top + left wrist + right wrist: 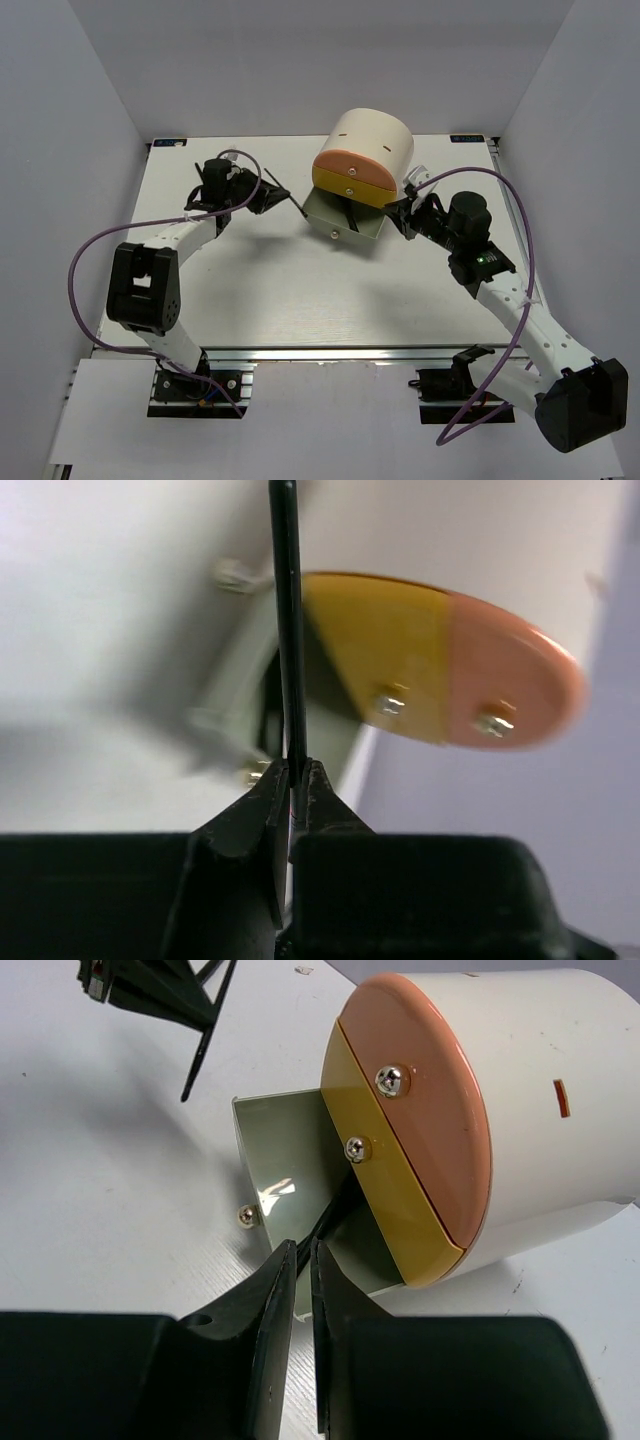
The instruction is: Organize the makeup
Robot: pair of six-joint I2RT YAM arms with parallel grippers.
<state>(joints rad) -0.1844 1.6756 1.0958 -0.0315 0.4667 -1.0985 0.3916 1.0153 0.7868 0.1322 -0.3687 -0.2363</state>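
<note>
My left gripper [272,196] [297,765] is shut on a thin black brush [288,630], which sticks out toward the open green drawer [325,212] of the cream drawer unit [375,140]. The held brush also shows in the right wrist view [205,1045]. Another black brush [335,1212] lies inside the green drawer [275,1150]. My right gripper [398,222] [303,1245] is by the drawer's right side, its jaws almost together with nothing between them. No sponges, palettes or compact are in view.
The drawer unit stands upright at the back middle of the white table [250,290]; its pink front [420,1090] and yellow front [385,1170] are closed. Grey walls enclose the table on three sides.
</note>
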